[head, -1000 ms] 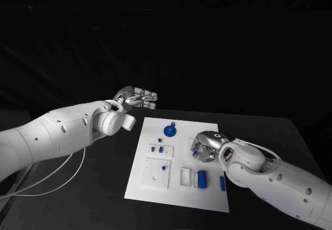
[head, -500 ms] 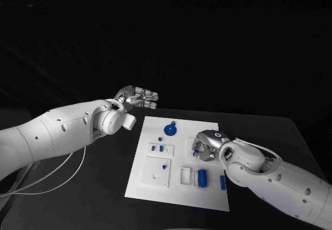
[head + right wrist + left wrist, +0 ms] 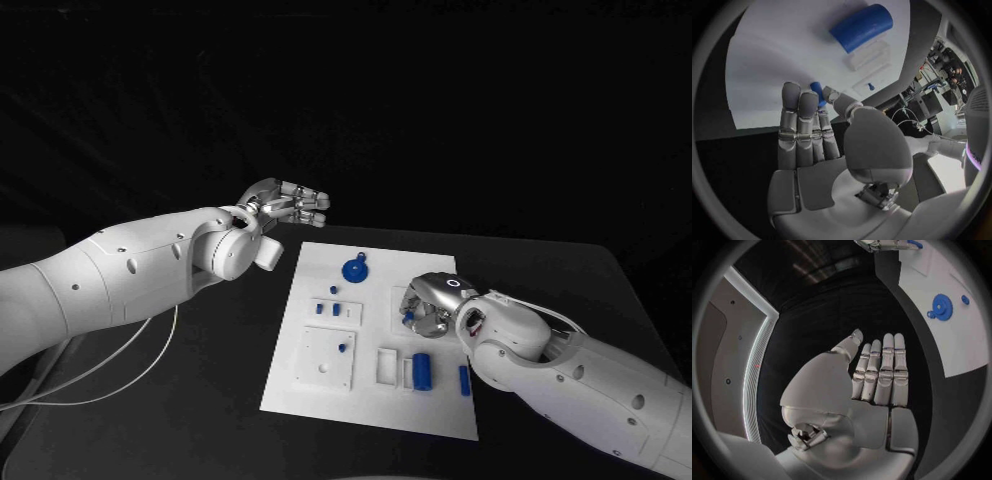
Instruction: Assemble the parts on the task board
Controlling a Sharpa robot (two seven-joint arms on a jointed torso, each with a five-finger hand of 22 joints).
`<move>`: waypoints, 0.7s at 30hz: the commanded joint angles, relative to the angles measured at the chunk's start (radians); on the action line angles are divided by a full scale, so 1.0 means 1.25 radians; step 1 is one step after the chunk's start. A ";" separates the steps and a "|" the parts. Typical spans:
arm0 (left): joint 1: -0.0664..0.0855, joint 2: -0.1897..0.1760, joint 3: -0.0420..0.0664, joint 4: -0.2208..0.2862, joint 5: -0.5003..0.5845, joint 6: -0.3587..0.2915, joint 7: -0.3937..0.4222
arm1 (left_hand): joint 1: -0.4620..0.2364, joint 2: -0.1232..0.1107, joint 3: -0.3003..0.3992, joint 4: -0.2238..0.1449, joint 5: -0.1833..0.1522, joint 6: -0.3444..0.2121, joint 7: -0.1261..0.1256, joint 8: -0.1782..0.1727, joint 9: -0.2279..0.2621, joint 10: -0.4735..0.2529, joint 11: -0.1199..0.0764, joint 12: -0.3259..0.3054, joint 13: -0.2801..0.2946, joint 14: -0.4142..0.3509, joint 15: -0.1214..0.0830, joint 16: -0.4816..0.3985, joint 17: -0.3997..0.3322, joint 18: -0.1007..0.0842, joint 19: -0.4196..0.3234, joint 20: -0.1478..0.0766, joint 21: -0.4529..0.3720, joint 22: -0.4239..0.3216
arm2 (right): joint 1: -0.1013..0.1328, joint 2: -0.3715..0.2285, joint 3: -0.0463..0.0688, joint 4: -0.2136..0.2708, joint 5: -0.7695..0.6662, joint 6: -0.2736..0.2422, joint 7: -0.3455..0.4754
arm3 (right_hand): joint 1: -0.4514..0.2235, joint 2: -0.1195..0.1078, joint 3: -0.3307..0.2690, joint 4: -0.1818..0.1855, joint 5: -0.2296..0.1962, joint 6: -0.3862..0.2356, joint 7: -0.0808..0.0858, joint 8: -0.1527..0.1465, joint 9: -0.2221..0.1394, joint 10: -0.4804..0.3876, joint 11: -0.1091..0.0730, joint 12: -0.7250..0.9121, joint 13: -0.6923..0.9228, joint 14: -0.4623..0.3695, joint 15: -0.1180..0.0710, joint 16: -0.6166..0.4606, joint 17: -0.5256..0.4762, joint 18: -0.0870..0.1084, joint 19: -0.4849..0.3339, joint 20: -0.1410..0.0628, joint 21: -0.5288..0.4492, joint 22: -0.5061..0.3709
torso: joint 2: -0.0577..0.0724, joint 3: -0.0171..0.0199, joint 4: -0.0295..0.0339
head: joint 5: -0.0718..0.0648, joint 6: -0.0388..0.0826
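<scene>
Over the right half of the task board (image 3: pixel 433 415), the right hand (image 3: pixel 427 304) hangs low with its fingers (image 3: pixel 798 120) bent towards the thumb and close together, pointing down at the white plate. A small blue part (image 3: pixel 817 92) shows just at the fingertips, between the thumb and the other fingers; I cannot tell from the pictures whether the hand really pinches it or only touches it. Just beside this hand, toward the near edge of the board, a blue cylinder (image 3: pixel 421 371) lies on its side next to a white rectangular frame (image 3: pixel 387 366), and a slim blue pin (image 3: pixel 463 381) lies near the board's right edge. On the left half of the board stands a white square block (image 3: pixel 327 360) with a small blue piece (image 3: pixel 342 347) on it, and behind it two small blue pegs (image 3: pixel 325 311) stand on another white base. Near the far edge of the board lies a round blue gear (image 3: pixel 355 270). The left hand (image 3: pixel 293 206) is held up above the black table (image 3: pixel 188 420), off the far left corner of the board and well apart from it. Its fingers (image 3: pixel 882 372) are stretched out flat, side by side, and it holds nothing.
</scene>
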 commanded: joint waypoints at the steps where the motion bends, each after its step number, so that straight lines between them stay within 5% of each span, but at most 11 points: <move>1: 0.001 0.000 0.001 0.003 0.003 0.013 0.002 | -0.008 -0.001 -0.004 -0.001 0.003 -0.003 0.001 -0.001 0.000 -0.001 -0.001 -0.004 0.000 -0.003 0.001 -0.003 0.001 -0.008 -0.002 0.001 0.000 -0.001 | -0.002 0.001 -0.001 -0.002 -0.003 0.021 0.004 | -0.004 0.001 -0.005 0.000 0.002 -0.003 0.001 0.000 0.000 -0.002 0.000 0.003 -0.001 -0.001 -0.003 -0.003 0.001 0.005 0.016 -0.002 -0.005 0.002 | 0.000 -0.0001 0.0002 | 0.000 0.000; 13: 0.000 -0.001 0.001 0.003 0.007 0.013 0.002 | -0.010 0.000 -0.006 0.001 0.002 -0.005 0.001 -0.001 0.000 -0.002 -0.001 -0.004 0.000 -0.003 0.001 -0.003 0.001 -0.008 -0.001 0.001 -0.002 -0.005 | -0.003 0.004 -0.002 -0.004 -0.002 0.010 0.005 | 0.003 0.010 0.016 -0.004 -0.007 0.008 0.000 0.000 0.001 0.013 -0.004 0.003 0.000 -0.001 -0.006 -0.003 0.003 0.002 0.017 -0.005 -0.007 0.012 | 0.000 -0.0004 0.0001 | -0.003 -0.001; 17: 0.000 -0.001 0.001 0.003 0.007 0.014 0.003 | -0.010 0.000 -0.006 0.001 0.002 -0.005 0.001 -0.001 0.000 -0.002 -0.001 -0.004 0.000 -0.003 0.001 -0.003 0.001 -0.008 -0.001 0.001 -0.002 -0.005 | -0.003 0.005 -0.002 -0.003 -0.005 -0.011 0.005 | 0.018 0.030 0.041 -0.008 -0.048 0.031 -0.006 0.003 0.006 0.040 -0.012 0.008 0.002 0.000 -0.011 -0.003 0.003 0.003 0.018 -0.009 -0.004 0.019 | 0.000 -0.0005 0.0002 | -0.003 -0.001; 21: 0.000 -0.001 0.001 0.003 0.008 0.014 0.003 | -0.010 0.000 -0.006 0.001 0.002 -0.005 0.001 -0.001 0.000 -0.002 -0.001 -0.004 0.000 -0.003 0.001 -0.003 0.001 -0.008 -0.001 0.001 -0.002 -0.005 | -0.004 0.006 -0.002 -0.001 -0.009 -0.035 0.005 | 0.018 0.032 0.056 -0.007 -0.054 0.046 -0.010 0.001 0.008 0.058 -0.017 0.005 0.002 0.004 -0.015 -0.004 0.005 -0.001 0.020 -0.014 0.000 0.028 | 0.000 -0.0003 0.0002 | -0.003 -0.002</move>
